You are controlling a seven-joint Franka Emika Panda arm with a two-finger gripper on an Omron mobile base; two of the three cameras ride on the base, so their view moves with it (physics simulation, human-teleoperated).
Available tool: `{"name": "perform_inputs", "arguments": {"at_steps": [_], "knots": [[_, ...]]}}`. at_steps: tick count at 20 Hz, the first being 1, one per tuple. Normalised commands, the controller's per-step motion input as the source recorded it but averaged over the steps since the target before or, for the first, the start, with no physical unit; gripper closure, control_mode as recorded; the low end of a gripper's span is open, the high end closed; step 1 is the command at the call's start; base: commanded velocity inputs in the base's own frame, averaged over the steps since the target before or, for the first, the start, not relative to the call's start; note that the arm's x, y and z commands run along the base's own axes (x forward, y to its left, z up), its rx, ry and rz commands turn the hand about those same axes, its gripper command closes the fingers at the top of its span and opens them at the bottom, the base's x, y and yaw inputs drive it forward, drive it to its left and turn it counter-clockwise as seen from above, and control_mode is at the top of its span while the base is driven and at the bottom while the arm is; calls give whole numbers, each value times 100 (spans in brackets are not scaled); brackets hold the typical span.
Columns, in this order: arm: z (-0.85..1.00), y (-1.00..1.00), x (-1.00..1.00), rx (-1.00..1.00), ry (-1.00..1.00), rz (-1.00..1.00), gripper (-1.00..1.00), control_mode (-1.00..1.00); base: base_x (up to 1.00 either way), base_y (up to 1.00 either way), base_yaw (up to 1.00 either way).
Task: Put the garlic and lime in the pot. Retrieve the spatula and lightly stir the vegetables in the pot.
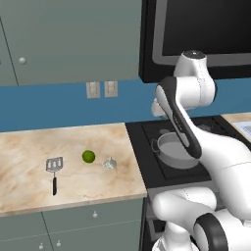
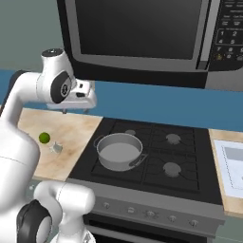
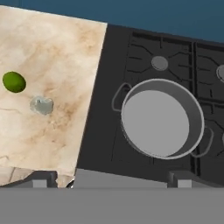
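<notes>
Jaws of the gripper (image 2: 76, 110) spread wide, holding nothing, touching nothing, hanging high in the air above the seam where counter (image 1: 29, 147) meets stove (image 2: 190, 161). Two dark fingertips (image 3: 43, 178) far apart at the bottom of the hand view, nothing between them.

Landmark: the pot (image 2: 118, 151), upright on the stove's front left burner, bare grey inside, one loop handle on each side. Same pot (image 3: 162, 118) seen from above in the hand view, (image 1: 171, 149) partly behind the arm in the left base view.

Left of the pot, on the marbled counter: garlic (image 1: 110, 163) nearest, lime (image 1: 88, 156) just beyond it, close but apart. Spatula (image 1: 54, 172) farther left again, well apart from the pot, lying flat, slotted head away from the counter's front edge, black handle toward it.

Garlic (image 3: 41, 105) and lime (image 3: 14, 82) likewise side by side in the hand view.
</notes>
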Motion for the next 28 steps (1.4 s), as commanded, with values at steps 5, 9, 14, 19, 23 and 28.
{"name": "perform_inputs", "arguments": {"at_steps": [5, 9, 14, 19, 23, 28], "knots": [[-33, 46, -29, -10, 0, 22, -100, -100, 0, 0, 0], [-37, 54, -16, -1, 0, 19, -100, -100, 0, 0, 0], [-40, 62, -1, 0, 0, 15, -100, -100, 0, 0, 0], [-42, 55, 7, 0, 0, 10, -100, -100, 0, 0, 0], [-40, 42, 23, 4, 0, 0, -100, -100, 0, 0, 0], [-43, 33, 25, 1, 11, 0, -100, -100, 0, 0, 0]]}}
